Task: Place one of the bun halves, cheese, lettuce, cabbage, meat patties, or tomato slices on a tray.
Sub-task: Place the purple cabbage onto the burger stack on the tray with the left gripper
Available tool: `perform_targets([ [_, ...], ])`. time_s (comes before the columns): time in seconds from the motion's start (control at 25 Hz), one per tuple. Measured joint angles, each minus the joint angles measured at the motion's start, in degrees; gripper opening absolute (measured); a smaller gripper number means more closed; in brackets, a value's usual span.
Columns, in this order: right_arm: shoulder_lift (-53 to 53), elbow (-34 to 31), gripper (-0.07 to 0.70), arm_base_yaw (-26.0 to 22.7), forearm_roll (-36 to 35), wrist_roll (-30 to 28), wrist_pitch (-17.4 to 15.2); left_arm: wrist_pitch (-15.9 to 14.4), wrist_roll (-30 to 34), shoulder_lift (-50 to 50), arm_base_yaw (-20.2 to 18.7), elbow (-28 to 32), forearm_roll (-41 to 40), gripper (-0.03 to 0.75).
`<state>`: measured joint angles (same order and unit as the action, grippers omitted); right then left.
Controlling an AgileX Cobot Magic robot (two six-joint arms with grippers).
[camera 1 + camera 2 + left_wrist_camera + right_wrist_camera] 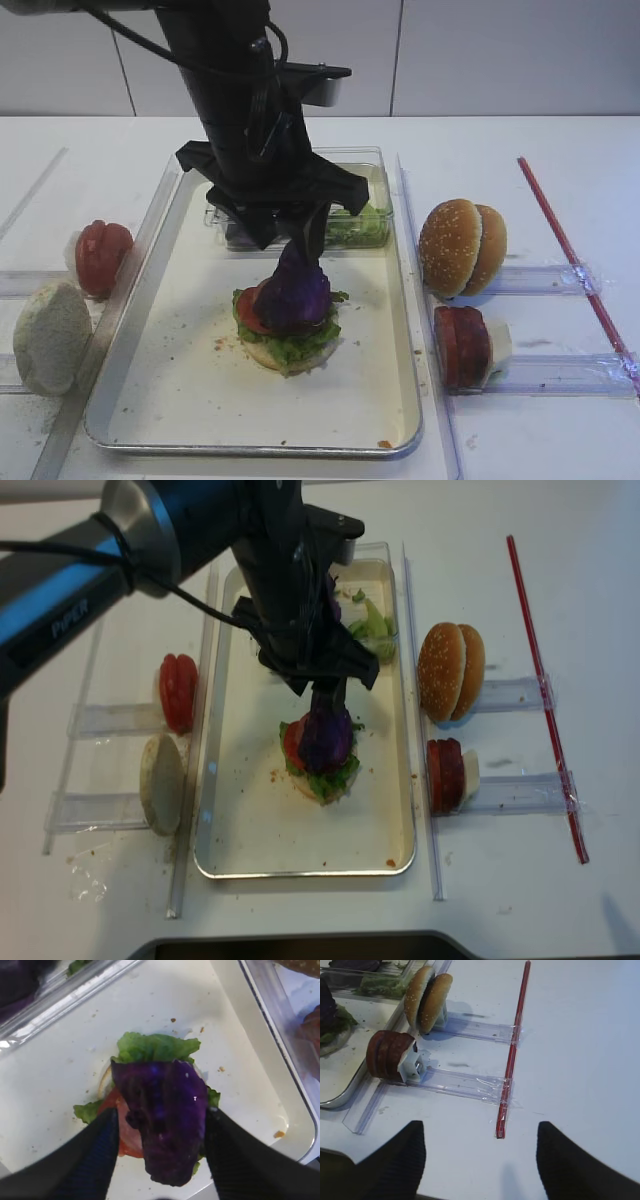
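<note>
The tray (130,400) lies lengthwise at the middle of the white tabletop (520,440), its cream floor speckled with crumbs. A stack stands on the tray floor near its centre: a pale bun half (290,356) at the bottom, lettuce (300,345) above it, a tomato slice (250,310) showing on the left side, and a piece of purple cabbage (297,285) draped on top.

The left gripper (160,1130) hangs directly over the stack. Its fingers (95,1155) stand on either side of the cabbage; the left wrist view shows them spread, the left one apart from the leaf, while contact on the right side cannot be settled. The cabbage rests on the stack.

A clear plastic box (375,225) holding green leaves sits at the tray's far end, partly hidden by the arm.

Toward the left edge of the tabletop stand red slices (100,258) and a pale floury bun (50,335) on clear holders. Toward the right edge stand sesame bun halves (460,248) and dark red slices (462,345). A red strip (570,260) runs along the right side.

The right gripper (480,1160) hovers over bare tabletop near the right edge, jaws spread wide, holding nothing.
</note>
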<state>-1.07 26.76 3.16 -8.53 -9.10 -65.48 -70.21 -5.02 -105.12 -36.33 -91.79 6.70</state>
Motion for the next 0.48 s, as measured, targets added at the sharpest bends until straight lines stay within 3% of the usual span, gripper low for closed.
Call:
perform_targets([
  [0.48, 0.0, 0.0, 0.502, 0.0, 0.0, 0.0, 0.0, -0.1, -0.7, 0.0, 0.0, -0.1, 0.0, 0.368],
])
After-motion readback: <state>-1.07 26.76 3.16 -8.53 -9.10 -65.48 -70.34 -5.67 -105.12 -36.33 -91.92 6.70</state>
